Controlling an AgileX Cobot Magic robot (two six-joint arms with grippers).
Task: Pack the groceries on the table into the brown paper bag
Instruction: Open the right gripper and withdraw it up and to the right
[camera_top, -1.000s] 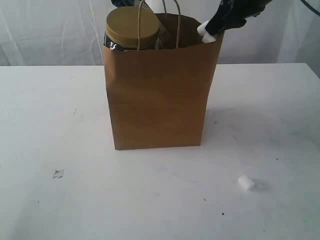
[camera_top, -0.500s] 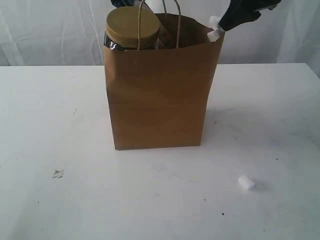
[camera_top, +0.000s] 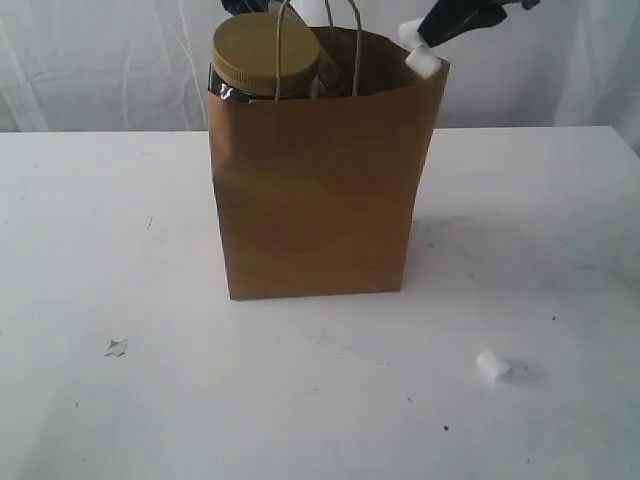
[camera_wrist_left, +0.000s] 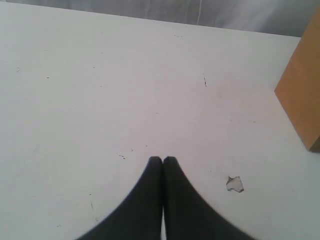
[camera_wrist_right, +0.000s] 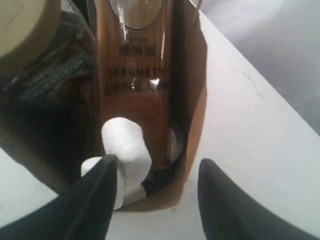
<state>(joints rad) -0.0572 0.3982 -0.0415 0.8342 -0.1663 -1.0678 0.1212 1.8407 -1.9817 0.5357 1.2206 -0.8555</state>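
Ok so the brown paper bag (camera_top: 320, 200) stands upright mid-counter. It's matte kraft paper, boxy, with a soft crease across the front and thin twisted paper handles (camera_top: 352, 40) sticking up. The counter (camera_top: 100, 250) is flat white with small dark specks and scuffs. The tan-lidded clear nut jar (camera_top: 265, 55) pokes out of the bag's top at the left corner, and its round lid is a dull mustard colour.

The right gripper (camera_top: 428, 40) hangs over the bag's right top corner with the white marshmallows (camera_top: 420, 55) at its tip, two puffy little cylinders right at the rim. The right wrist view shows what the outside camera can't. The jaws are spread apart, and the marshmallows sit against one black finger (camera_wrist_right: 100, 190) only, with a clear gap to the other. So they aren't pinched between both, and I can't tell what keeps them there. That view also looks down into the bag: the glossy spaghetti packet (camera_wrist_right: 135, 75) stands against the wall with "SPAGHETTI" printed on it.

One loose marshmallow (camera_top: 492, 366) lies on the counter, front right, well apart from the bag. A tiny pale scrap (camera_top: 116, 347) lies front left.

The left gripper (camera_wrist_left: 162, 160) only shows in its own wrist view. Its smooth black jaws are clenched tip to tip with nothing between them, over bare counter near that scrap.
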